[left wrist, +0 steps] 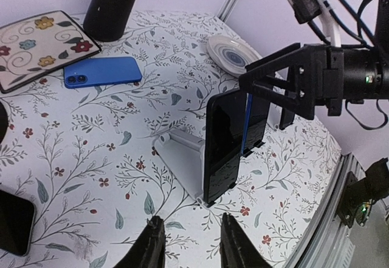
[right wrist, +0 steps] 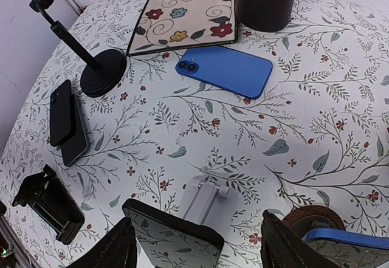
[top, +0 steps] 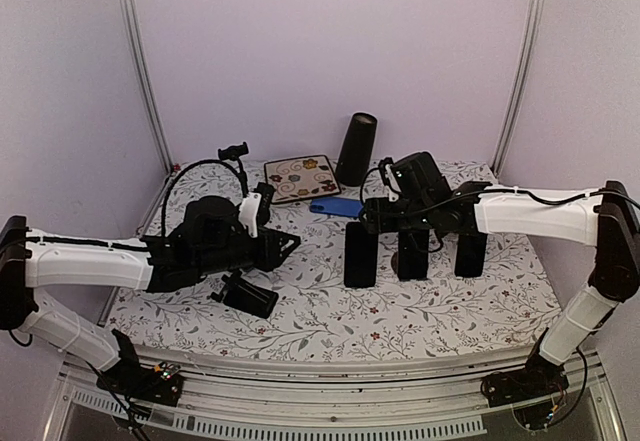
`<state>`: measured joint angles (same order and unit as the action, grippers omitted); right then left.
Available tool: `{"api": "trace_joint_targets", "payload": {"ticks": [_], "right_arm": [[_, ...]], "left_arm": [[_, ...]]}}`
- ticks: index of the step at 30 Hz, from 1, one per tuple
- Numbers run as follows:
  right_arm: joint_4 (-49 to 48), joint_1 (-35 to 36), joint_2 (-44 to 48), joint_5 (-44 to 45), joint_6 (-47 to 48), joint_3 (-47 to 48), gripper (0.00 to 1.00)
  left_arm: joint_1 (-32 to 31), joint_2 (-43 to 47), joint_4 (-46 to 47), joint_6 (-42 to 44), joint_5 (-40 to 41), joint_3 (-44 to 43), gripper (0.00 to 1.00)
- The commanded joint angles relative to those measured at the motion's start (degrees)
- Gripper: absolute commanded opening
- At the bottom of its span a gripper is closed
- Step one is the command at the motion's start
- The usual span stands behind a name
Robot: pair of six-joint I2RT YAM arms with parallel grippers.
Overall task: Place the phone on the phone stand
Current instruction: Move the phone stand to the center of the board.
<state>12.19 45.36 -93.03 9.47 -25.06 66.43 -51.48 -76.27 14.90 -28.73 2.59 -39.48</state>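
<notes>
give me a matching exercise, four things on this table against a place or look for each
1 blue phone
2 black phone
3 black cylinder
4 square tile

a propped on the white stand
b cream with flowers
c lying flat, cameras up
d standing upright at the back

Pairs: 1-c, 2-a, 3-d, 4-b

A: Table (left wrist: 91, 158) cover: printed cloth, matt, fine weave?
B: Cloth, matt; weave not resolvable. Phone (left wrist: 220, 149) face: glossy black, mirror-smooth.
A: Phone stand (left wrist: 179, 155): smooth white plastic, satin.
B: Blue phone (left wrist: 103, 72) back: smooth, faint sheen. Saucer (left wrist: 234, 52): glazed, glossy.
</notes>
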Motion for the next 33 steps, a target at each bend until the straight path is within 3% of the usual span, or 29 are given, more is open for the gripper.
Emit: {"api": "trace_joint_targets", "payload": {"ticks": [1, 24, 33], "right_arm": [[1.35, 0.41, -2.18, 2.31, 0.65, 2.24, 0.70], [1.35, 2.23, -3.60, 1.48, 2.12, 2.38, 0.71], [1.35, 2.29, -0.90, 1.67, 2.37, 2.34, 0.72]], "left_arm": [[-0.65, 1.80, -1.10, 0.87, 1.13, -1.35, 0.31], [-0.69, 3.19, -2.08, -0.46, 2.57, -0.59, 0.31], [-0.69, 5.25, -6.71, -4.21, 8.16, -0.58, 0.31]]}}
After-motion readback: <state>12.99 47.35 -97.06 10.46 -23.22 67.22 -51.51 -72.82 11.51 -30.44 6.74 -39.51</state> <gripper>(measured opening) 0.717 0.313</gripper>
